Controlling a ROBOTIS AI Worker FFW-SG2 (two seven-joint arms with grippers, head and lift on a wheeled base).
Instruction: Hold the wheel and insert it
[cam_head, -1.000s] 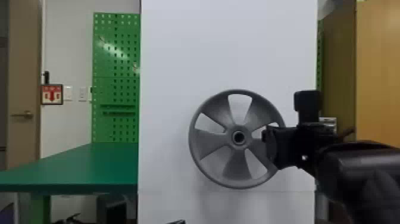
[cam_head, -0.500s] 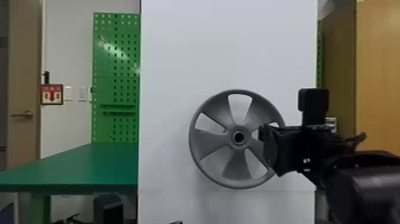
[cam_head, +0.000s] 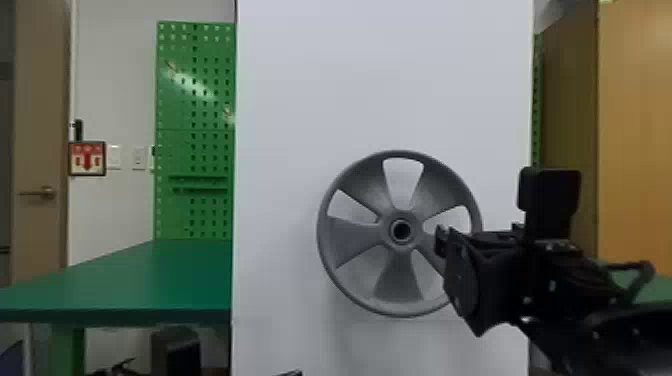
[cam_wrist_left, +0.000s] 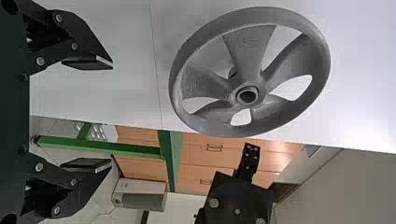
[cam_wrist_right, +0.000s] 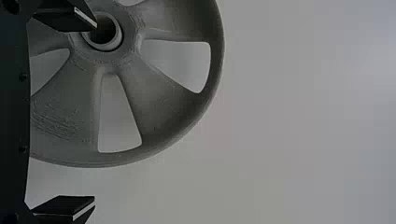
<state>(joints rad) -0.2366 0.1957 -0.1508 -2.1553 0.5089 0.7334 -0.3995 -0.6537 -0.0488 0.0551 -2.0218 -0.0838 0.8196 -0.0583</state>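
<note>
A grey five-spoked wheel (cam_head: 400, 285) stands upright against or just in front of a white panel (cam_head: 380, 85), its round hub facing the head camera. My right gripper (cam_head: 441, 241) overlaps the wheel's right side in the head view. In the right wrist view the right gripper (cam_wrist_right: 93, 112) is open; one finger overlaps the hub of the wheel (cam_wrist_right: 159, 102), the other is outside the rim. Only a dark tip of my left gripper (cam_head: 290, 373) appears at the head view's bottom edge. In its wrist view the left gripper (cam_wrist_left: 112, 113) is open and apart from the wheel (cam_wrist_left: 250, 51).
A green table (cam_head: 150, 280) is left of the panel, with a green pegboard (cam_head: 195, 110) behind it. A wooden cabinet (cam_head: 635, 130) stands at the right. In the left wrist view the right arm's dark gripper (cam_wrist_left: 238, 200) is beside the wheel.
In the head view the right wrist and forearm have swung to the right and downward, while that gripper's tip has stayed almost in place over the wheel. The wheel has not moved.
</note>
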